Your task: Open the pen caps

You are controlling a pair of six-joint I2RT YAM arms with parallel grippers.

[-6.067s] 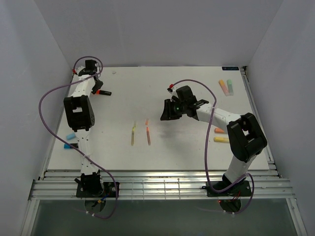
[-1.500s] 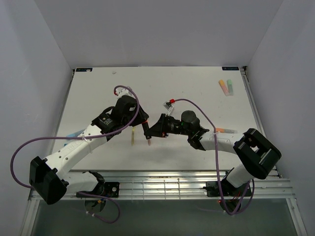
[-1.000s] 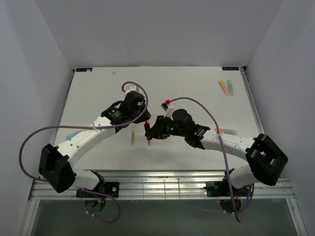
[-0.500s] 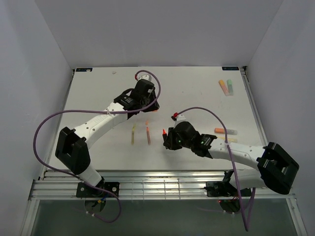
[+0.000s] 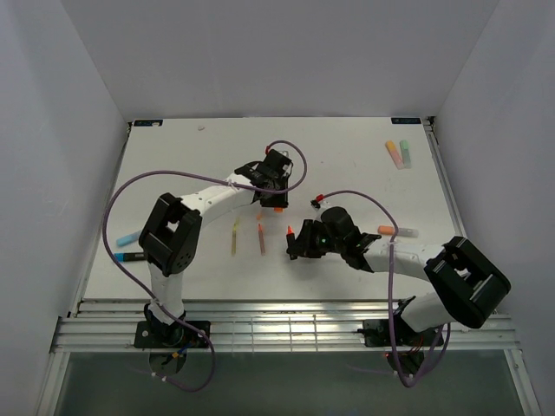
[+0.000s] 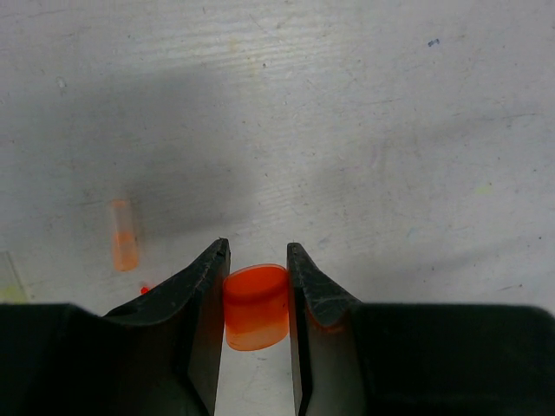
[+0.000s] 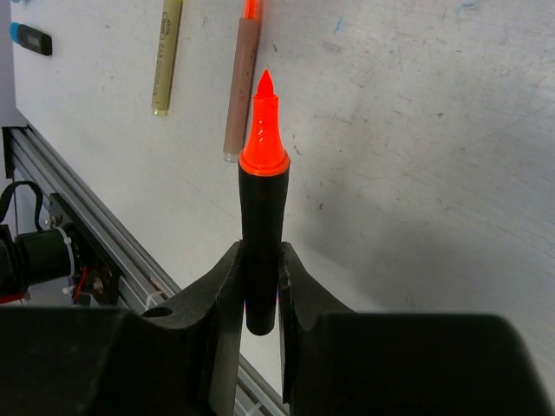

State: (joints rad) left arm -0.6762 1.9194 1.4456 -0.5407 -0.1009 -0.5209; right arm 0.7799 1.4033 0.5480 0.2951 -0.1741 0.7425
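My left gripper (image 6: 257,258) is shut on a stubby orange pen cap (image 6: 256,305), held just above the table; in the top view the left gripper (image 5: 276,199) is at the table's middle with the cap (image 5: 278,208) at its tip. My right gripper (image 7: 259,256) is shut on a black pen body (image 7: 260,217) whose bare orange tip (image 7: 263,117) points away from the fingers. In the top view the right gripper (image 5: 301,243) is right of and nearer than the left one, and the pen tip (image 5: 290,232) is apart from the cap.
A yellow pen (image 5: 234,238) and an orange pen (image 5: 261,238) lie between the arms, also in the right wrist view (image 7: 166,56) (image 7: 241,87). Blue pieces (image 5: 127,237) lie at the left edge. Orange and green highlighters (image 5: 398,153) lie back right, and an orange pen (image 5: 395,231) by the right arm.
The left arm swung from the back left to the middle and met the right gripper at the pen. They then drew apart, the left holding the orange cap and the right the pen body.
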